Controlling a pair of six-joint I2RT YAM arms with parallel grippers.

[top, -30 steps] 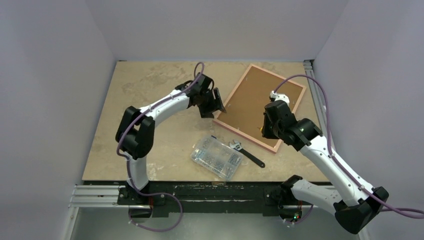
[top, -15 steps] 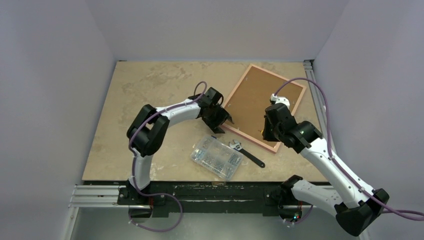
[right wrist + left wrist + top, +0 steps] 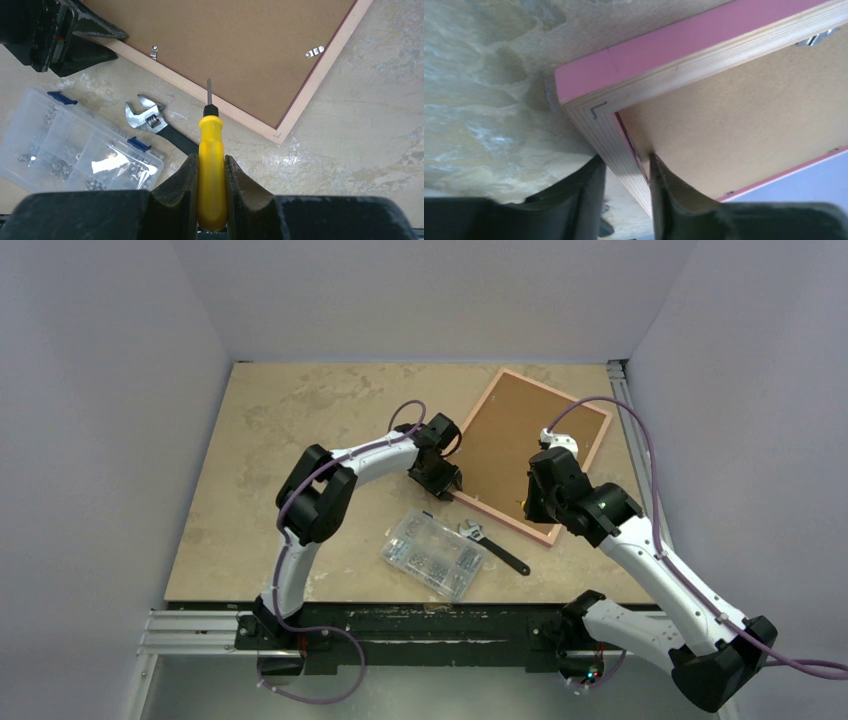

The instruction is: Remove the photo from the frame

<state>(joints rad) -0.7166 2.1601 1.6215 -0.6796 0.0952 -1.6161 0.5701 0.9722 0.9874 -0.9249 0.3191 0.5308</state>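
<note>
The pink frame lies face down at the back right of the table, its brown fibreboard back up. The photo is hidden under that back. My left gripper is at the frame's near left corner. In the left wrist view it is closing on the frame's wooden rim, one finger outside and one on the back. My right gripper is shut on a yellow screwdriver, whose tip hovers over the frame's near edge.
A clear screw box and an adjustable wrench lie just in front of the frame. Metal tabs sit on the frame's back. The left gripper's body shows at the right wrist view's top left.
My left gripper has moved right and nearer, from beside the frame's left edge to its near left corner, and is now closing on the rim. The right arm has barely moved.
</note>
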